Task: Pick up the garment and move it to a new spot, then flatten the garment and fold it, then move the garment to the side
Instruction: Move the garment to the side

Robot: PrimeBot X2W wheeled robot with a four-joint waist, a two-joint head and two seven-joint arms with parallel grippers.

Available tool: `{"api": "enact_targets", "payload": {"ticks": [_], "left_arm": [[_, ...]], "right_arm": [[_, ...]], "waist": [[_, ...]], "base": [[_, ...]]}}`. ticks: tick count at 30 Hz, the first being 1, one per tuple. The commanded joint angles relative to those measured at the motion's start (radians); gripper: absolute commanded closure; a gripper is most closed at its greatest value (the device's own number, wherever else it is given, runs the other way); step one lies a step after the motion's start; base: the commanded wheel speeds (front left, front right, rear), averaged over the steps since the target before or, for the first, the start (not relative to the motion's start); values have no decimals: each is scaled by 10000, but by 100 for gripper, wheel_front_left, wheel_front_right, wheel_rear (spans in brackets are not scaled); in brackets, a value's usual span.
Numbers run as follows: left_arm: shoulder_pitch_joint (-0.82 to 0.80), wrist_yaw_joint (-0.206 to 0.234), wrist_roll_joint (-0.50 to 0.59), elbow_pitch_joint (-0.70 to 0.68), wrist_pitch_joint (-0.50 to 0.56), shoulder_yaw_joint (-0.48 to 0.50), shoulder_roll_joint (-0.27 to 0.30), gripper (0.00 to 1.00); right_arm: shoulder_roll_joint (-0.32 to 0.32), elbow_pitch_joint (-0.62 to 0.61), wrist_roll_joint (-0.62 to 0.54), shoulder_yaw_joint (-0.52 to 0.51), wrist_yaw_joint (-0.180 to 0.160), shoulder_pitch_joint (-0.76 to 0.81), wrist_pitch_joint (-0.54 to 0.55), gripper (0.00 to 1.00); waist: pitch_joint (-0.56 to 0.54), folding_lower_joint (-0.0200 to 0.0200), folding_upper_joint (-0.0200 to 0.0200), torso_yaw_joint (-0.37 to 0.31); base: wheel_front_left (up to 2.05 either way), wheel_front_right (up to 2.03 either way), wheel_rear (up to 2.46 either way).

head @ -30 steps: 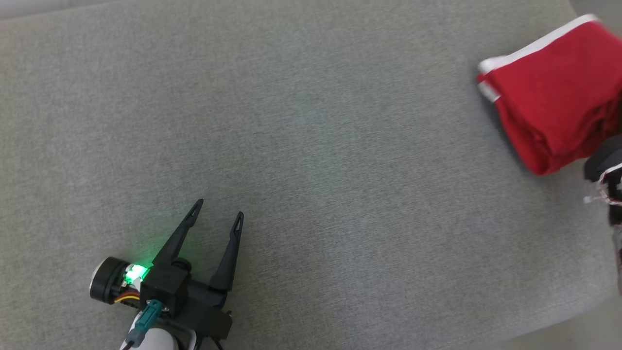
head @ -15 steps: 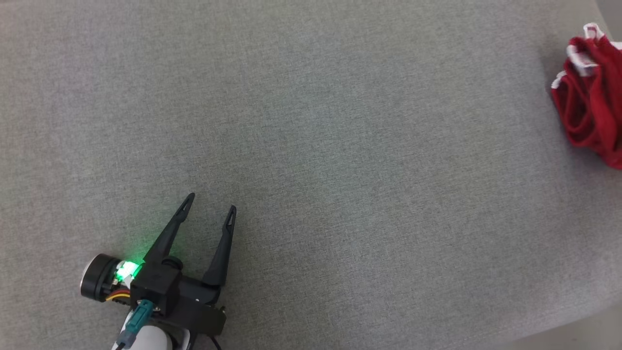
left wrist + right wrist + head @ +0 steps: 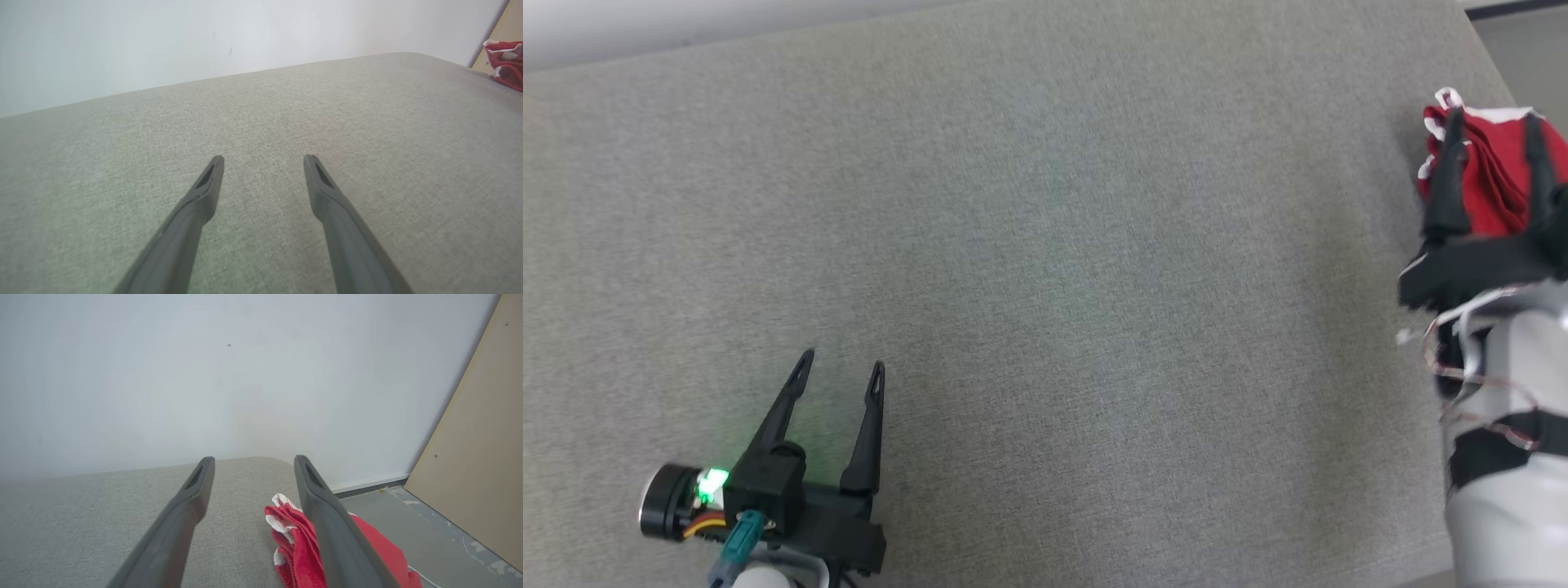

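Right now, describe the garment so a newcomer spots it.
Start at the wide grey fabric surface. At its far right corner, by the open right tool, lies the garment. It is a crumpled red bundle with white trim, the only bright cloth.

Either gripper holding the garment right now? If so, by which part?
Nothing is held. The right gripper is open above the bunched red garment, not closed on it; the left gripper is open, well away from it.
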Motion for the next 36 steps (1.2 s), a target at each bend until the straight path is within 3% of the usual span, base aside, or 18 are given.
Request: {"api": "enact_targets", "payload": {"ticks": [1, 5, 12, 36], "left_arm": [[201, 45, -3, 26, -28, 78, -64, 0], [443, 158, -22, 48, -28, 323, -193, 0], [824, 275, -115, 207, -30, 708, -421, 0], [2218, 262, -300, 554, -30, 1861, -720, 0]], "right_arm": [[61, -200, 245, 176, 10, 341, -1, 0], [320, -592, 932, 789, 10, 1160, -1, 0], [607, -833, 975, 1693, 10, 2556, -1, 0], [1228, -1187, 861, 2864, 10, 4707, -1, 0]], "waist": [[-298, 0, 0, 214], [-621, 0, 0, 525], [-1158, 0, 0, 1112], [-3191, 0, 0, 2086]], "base": [[0, 0, 0], [0, 0, 0], [0, 0, 0], [0, 0, 0]]}}
